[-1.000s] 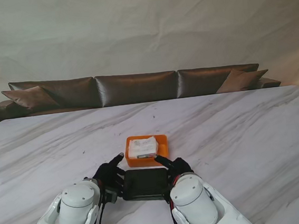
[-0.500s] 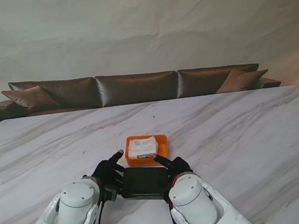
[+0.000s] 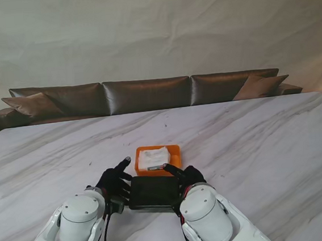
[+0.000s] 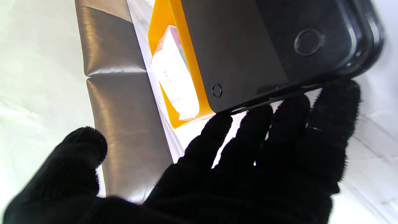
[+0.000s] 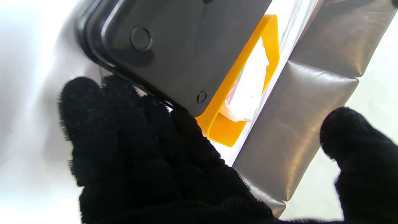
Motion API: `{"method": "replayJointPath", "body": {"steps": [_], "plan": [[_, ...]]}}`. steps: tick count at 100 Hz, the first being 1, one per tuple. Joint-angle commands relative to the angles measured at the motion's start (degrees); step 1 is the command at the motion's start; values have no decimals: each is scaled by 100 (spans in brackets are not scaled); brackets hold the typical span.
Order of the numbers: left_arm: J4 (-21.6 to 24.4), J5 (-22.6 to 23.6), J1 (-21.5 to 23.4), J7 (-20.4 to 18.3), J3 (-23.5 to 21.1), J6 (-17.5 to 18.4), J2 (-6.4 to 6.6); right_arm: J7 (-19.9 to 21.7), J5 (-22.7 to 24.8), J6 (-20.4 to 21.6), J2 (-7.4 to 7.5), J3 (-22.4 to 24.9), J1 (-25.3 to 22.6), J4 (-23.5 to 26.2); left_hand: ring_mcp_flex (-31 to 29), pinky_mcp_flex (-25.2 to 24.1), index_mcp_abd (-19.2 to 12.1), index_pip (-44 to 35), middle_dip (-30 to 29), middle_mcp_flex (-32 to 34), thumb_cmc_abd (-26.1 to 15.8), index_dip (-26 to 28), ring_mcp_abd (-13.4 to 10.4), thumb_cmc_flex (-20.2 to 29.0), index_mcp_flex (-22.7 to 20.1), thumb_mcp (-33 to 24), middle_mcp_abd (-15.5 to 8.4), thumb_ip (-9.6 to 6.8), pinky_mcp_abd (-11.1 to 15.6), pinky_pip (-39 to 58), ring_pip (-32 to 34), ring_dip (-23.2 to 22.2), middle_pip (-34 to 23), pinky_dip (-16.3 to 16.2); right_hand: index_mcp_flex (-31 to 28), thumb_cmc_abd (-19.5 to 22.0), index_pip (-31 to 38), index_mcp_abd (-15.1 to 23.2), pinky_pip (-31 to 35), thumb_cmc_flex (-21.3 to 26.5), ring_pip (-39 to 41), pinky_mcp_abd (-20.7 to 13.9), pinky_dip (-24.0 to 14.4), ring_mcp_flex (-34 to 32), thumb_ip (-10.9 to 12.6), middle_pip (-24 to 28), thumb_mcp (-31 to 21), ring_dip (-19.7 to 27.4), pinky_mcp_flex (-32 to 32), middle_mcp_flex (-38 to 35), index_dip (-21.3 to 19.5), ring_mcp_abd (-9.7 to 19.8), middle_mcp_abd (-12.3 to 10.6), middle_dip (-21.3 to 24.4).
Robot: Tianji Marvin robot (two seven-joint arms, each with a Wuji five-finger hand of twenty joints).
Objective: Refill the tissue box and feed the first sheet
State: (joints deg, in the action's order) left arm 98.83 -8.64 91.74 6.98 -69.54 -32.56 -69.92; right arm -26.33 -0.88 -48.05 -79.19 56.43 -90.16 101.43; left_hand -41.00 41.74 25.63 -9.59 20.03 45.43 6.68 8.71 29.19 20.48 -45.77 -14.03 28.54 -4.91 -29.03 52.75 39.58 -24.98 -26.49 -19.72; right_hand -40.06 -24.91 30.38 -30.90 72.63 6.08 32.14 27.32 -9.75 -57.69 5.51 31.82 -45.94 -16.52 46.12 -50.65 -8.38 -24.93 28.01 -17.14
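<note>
While both hands' fingers (image 4: 329,102) grip black lid (image 3: 153,192), orange box (image 3: 175,151) w/ tissues is uncovered.

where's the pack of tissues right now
In the stand view, the tissue pack lies in the orange tray near the table's middle, just beyond the black lid held between both hands.
</note>
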Motion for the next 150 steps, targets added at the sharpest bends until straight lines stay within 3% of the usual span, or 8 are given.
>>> {"method": "replayJointPath", "body": {"steps": [1,61,150], "plan": [[204,-52,15,-159,80,25,-92,160,-45,16,-126,-98,-23,160,136,153,-474,-355,12,17,-115,115,149,-96,-232,-29,-568,-138,645,1899,40,1,-71,-75,-215,78,349,570,172,15,51,-515,64,-91,134,83,142,43,140,-155,-109,154,-226,-2],[172,-68,-266,-87,166,-101,-143,236,-52,7,-97,-31,139,170,129,156,-472,-357,7,32,-107,115,162,-92,-242,-41,-560,-133,624,1900,36,4,-65,-73,-226,84,349,572,183,16,60,-512,57,-107,135,85,148,41,149,-172,-108,156,-226,-2],[-799,-231,-1496,156,637,-147,-390,551,-382,129,-30,221,1032,-567,138,140,-466,-359,-1,27,-103,116,171,-90,-246,-54,-549,-129,595,1891,29,6,-48,-73,-227,97,341,566,185,33,66,-514,56,-100,134,82,154,38,150,-170,-104,152,-220,-2]]}}
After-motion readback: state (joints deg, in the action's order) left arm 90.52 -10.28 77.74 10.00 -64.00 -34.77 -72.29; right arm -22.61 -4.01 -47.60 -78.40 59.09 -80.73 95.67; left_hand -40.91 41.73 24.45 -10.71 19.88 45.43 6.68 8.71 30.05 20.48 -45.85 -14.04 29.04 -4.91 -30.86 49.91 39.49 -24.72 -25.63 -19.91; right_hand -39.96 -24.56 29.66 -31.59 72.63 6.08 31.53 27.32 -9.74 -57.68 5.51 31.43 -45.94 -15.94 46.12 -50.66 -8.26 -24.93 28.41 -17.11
